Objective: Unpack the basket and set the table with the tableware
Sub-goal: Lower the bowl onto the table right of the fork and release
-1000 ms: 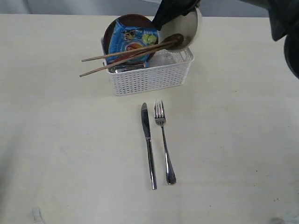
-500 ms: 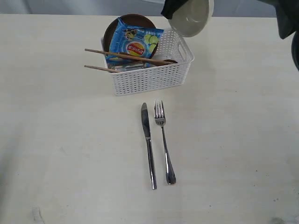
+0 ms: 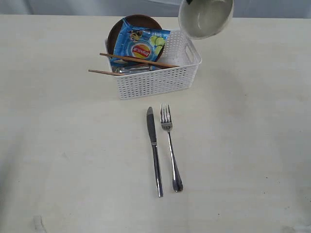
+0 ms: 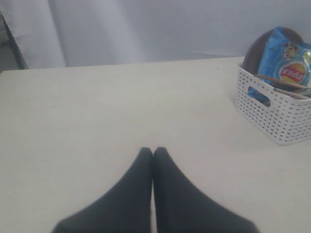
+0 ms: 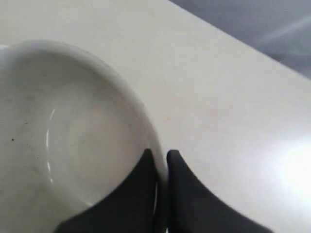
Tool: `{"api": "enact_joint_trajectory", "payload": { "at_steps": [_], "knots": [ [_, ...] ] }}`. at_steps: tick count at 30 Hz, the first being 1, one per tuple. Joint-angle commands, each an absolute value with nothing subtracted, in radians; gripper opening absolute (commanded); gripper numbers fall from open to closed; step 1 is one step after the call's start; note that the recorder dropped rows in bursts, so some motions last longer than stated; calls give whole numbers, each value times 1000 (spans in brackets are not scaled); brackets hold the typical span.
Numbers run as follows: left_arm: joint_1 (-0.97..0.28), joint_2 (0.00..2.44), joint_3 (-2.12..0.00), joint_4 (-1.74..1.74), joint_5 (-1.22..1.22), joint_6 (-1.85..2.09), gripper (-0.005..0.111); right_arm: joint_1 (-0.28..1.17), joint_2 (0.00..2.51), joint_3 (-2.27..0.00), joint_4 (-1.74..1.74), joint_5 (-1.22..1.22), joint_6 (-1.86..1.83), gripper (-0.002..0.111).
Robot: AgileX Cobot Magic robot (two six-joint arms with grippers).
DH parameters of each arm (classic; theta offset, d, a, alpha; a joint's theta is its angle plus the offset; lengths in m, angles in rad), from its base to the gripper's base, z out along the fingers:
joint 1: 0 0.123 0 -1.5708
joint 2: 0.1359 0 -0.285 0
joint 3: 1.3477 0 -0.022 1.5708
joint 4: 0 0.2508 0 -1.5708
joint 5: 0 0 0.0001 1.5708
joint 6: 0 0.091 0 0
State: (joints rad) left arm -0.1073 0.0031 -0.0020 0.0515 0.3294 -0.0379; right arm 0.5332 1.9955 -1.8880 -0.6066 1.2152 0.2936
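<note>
A cream bowl [image 3: 205, 18] hangs in the air above the back right corner of the white basket [image 3: 156, 81]. My right gripper [image 5: 160, 154] is shut on the bowl's rim [image 5: 146, 116], one finger inside and one outside. The basket holds a brown wooden plate [image 3: 116, 31] and two wooden chopsticks [image 3: 127, 59] that poke out to the left. A steel knife [image 3: 154, 148] and fork [image 3: 170, 145] lie side by side on the table [image 3: 58, 145] in front of the basket. My left gripper [image 4: 153, 151] is shut and empty, well above the table left of the basket [image 4: 274, 109].
A blue chip bag [image 3: 138, 44] leans against the plate inside the basket; it also shows in the left wrist view as the chip bag [image 4: 286, 65]. A grey curtain [image 4: 146, 29] hangs behind the table's far edge.
The bowl has risen out of the basket and moved right, turning its opening toward the camera. The chopsticks have dropped back and settled lower across the basket.
</note>
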Motion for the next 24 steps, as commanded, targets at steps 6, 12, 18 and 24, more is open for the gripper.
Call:
{"api": "enact_joint_trajectory", "payload": {
  "at_steps": [6,12,18,24],
  "knots": [
    [-114,0,0,49,319,-37,0,361,1771,-1664,-454,1221,283,0],
    [-114,0,0,49,319,-37,0,200,1604,-1393,-207,1151,260,0],
    [-114,0,0,49,319,-37,0,83,1519,-1108,75,1016,97,0],
    [-114,0,0,49,319,-37,0,83,1517,-884,228,857,-16,0]
  ]
}}
